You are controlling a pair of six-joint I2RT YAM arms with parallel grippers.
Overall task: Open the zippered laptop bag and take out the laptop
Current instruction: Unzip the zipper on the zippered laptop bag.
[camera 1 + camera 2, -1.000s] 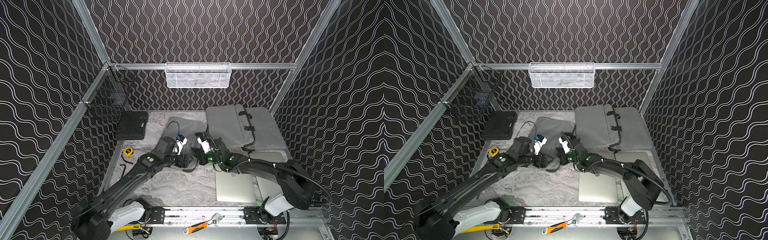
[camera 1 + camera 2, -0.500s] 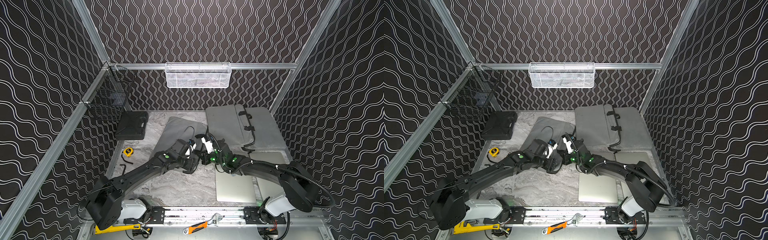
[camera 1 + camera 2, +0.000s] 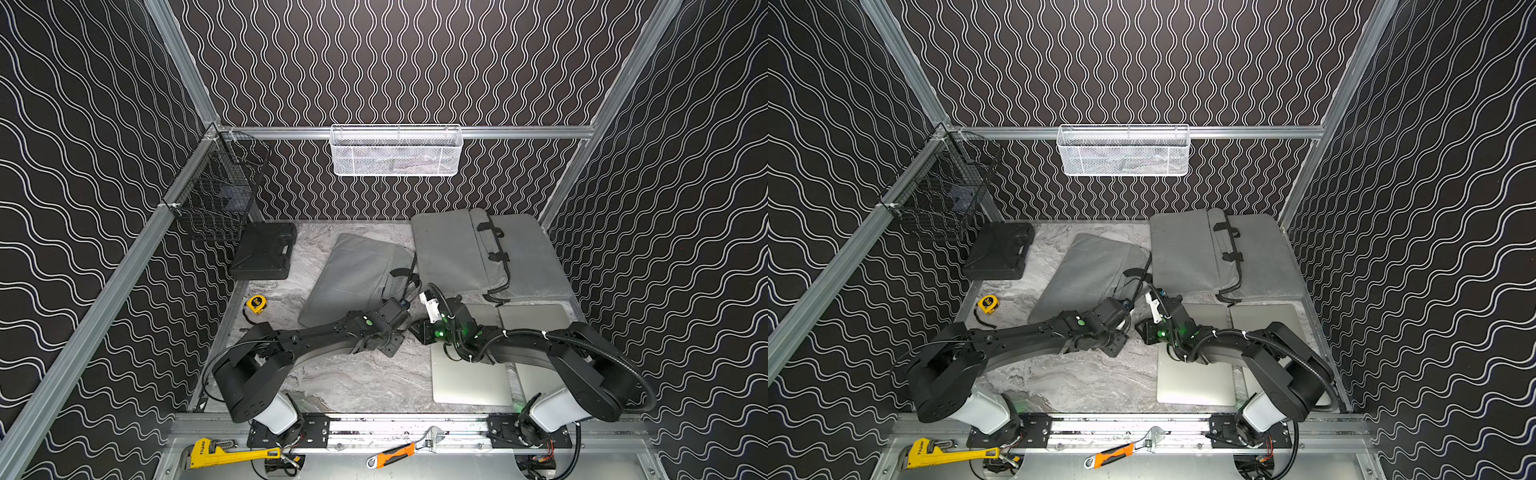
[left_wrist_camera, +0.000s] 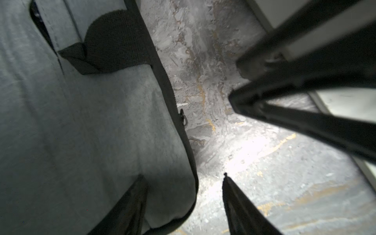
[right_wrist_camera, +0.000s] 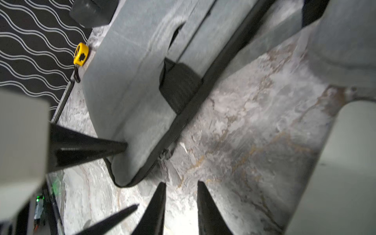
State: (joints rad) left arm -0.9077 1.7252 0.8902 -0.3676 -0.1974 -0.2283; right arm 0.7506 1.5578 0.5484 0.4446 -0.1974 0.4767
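**Laptop bag (image 3: 353, 272) flat, grippers at its corner**

I see it lying left of centre on the marble table (image 3: 365, 382). My left gripper (image 4: 183, 176) is spread, one finger over the bag's near corner, the other over bare table. My right gripper (image 5: 181, 183) stands slightly parted, empty, just beside the zipper pull (image 5: 165, 154).

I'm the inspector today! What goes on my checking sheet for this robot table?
Surface: grey marbled tabletop.
Job's things: grey laptop bag, zipper pull by its corner; second bag behind; laptop and second laptop lying out.
Clutter: black case, tape measure, pipe wrench, orange wrench.
Grippers: left gripper open astride bag corner; right gripper open, empty, near the pull.
Cables: black hose along right arm.
Surroundings: white mesh basket, black wire basket, wavy walls.
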